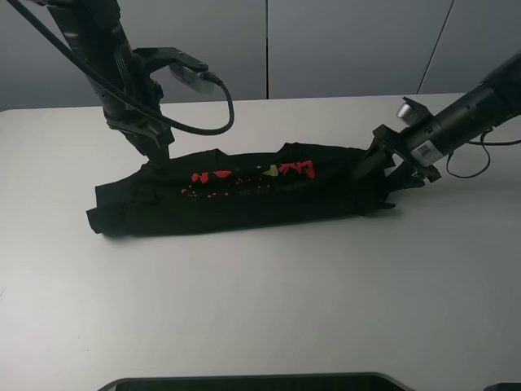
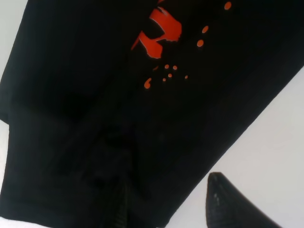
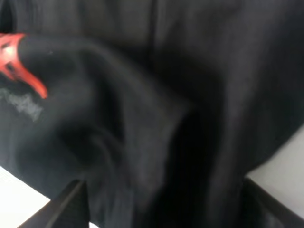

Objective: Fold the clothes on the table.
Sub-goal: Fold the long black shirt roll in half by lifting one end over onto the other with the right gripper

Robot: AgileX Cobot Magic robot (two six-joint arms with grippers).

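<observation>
Black shirt, lying on table in a long folded band. Hovers above its near edge, towards the left end, with left gripper, jaws half open, empty; brackets the bunched opposite end with right gripper, jaws wide, unclamped, likely readying next fold.

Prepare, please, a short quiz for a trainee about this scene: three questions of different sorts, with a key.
1. True or false: the black short-sleeved cotton T-shirt lies spread out flat, both sleeves open, on the large white smooth table.
2. In the high view, at which part of the T-shirt is the right gripper? A. its right end. B. its left end. C. its middle.
3. Fill in: in the left wrist view, the large printed character on the T-shirt is ____ in colour.

Key: 1. False: it is folded into a long narrow band. 2. A. 3. Red.
</observation>
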